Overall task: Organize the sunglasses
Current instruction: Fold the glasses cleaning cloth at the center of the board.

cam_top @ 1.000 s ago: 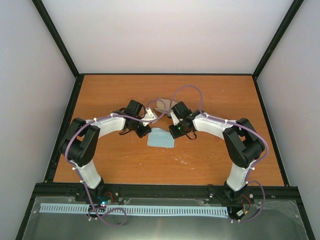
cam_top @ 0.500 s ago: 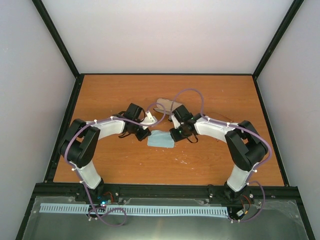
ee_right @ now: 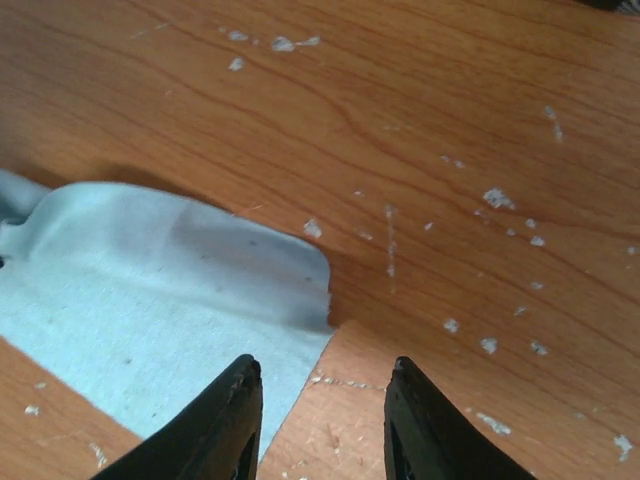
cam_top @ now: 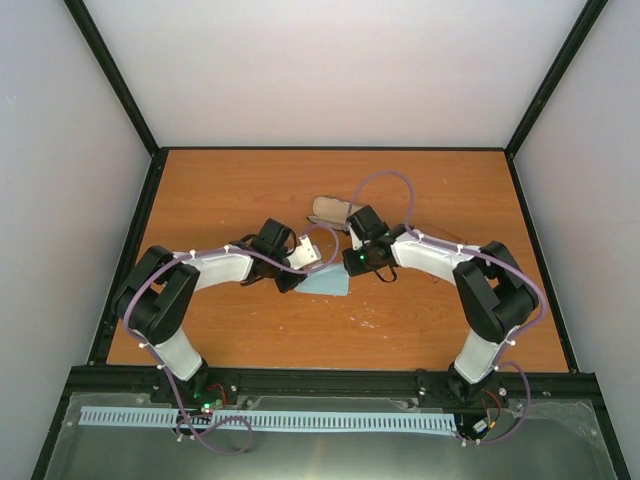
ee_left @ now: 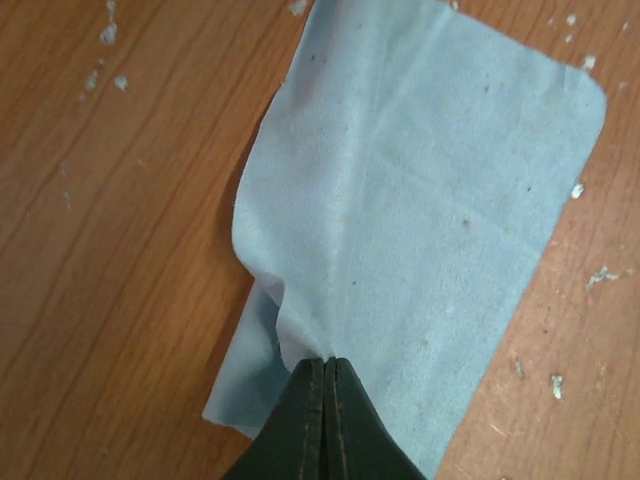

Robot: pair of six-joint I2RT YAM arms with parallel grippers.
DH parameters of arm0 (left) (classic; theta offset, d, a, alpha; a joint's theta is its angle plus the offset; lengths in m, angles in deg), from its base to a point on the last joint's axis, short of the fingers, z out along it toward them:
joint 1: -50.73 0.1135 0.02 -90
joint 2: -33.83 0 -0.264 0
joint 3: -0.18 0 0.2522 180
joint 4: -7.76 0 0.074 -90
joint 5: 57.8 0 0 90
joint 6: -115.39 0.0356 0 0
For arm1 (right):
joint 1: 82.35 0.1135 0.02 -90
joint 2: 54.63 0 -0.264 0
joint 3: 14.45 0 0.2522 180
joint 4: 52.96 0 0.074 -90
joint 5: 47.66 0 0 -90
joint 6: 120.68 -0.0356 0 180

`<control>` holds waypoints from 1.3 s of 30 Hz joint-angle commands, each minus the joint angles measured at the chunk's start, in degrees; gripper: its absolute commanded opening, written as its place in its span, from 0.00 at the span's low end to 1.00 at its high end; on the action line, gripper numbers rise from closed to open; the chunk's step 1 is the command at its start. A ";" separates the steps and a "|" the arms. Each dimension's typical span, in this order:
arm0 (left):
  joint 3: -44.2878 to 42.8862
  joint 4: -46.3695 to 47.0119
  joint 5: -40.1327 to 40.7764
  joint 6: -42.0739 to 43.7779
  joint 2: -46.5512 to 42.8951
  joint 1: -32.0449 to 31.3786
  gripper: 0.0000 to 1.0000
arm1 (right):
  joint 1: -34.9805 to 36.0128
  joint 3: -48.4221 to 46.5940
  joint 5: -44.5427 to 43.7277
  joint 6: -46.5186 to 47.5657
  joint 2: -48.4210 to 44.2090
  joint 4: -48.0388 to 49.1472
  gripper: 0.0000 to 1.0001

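Sunglasses too faint to make out, pose unclear

The cloth (ee_left: 420,200) is pale blue, faintly speckled; the table (ee_right: 430,110) is orange-brown wood grain flecked white. The left gripper (ee_left: 325,368) is black, and the case (cam_top: 325,208) above centre of the top view seems tan.

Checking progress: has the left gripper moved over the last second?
Yes. The left gripper moved toward the near edge, away from the case, and now pinches the cloth.

The left gripper (ee_left: 325,365) and right gripper (ee_right: 322,375) crowd each other over the blue cloth (cam_top: 330,284), the brown case (cam_top: 328,209) close behind, with open table (cam_top: 220,190) to either side.
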 commanded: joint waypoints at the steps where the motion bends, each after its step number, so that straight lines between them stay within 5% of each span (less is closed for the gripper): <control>1: 1.05 2.24 0.77 1.50 -1.24 -0.47 0.02 | -1.18 -3.08 -1.85 -0.61 2.72 -0.22 0.34; 15: 0.33 2.17 1.67 1.06 -0.55 -0.47 0.02 | -2.15 -14.26 8.09 6.74 12.63 -6.55 0.40; 27: -0.10 2.34 1.55 0.69 -0.42 -0.46 0.02 | -0.25 -17.35 7.62 7.07 16.57 -8.58 0.41; 39: 0.55 2.72 2.00 0.56 -0.54 -0.47 0.02 | 1.34 -15.72 8.71 6.90 17.13 -10.04 0.21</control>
